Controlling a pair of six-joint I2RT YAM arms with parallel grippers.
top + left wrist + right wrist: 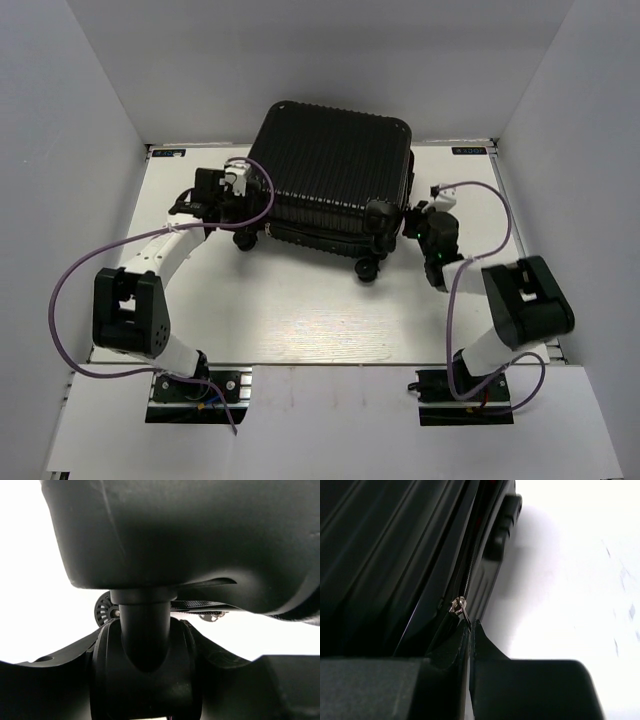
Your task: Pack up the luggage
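The luggage (335,170) is a black ribbed hard-shell suitcase lying closed at the back middle of the table. My left gripper (238,213) is at its near left corner. In the left wrist view a black caster wheel (145,680) under the shell (190,535) fills the gap between my left gripper's (146,700) fingers, which press on its sides. My right gripper (412,224) is at the case's right side. There the right gripper (472,626) is shut on the thin metal zipper pull (459,604) along the zip seam.
The white table (300,320) is boxed in by white walls at the left, back and right. Other caster wheels (367,270) stick out at the case's near edge. Purple cables (70,290) loop from both arms.
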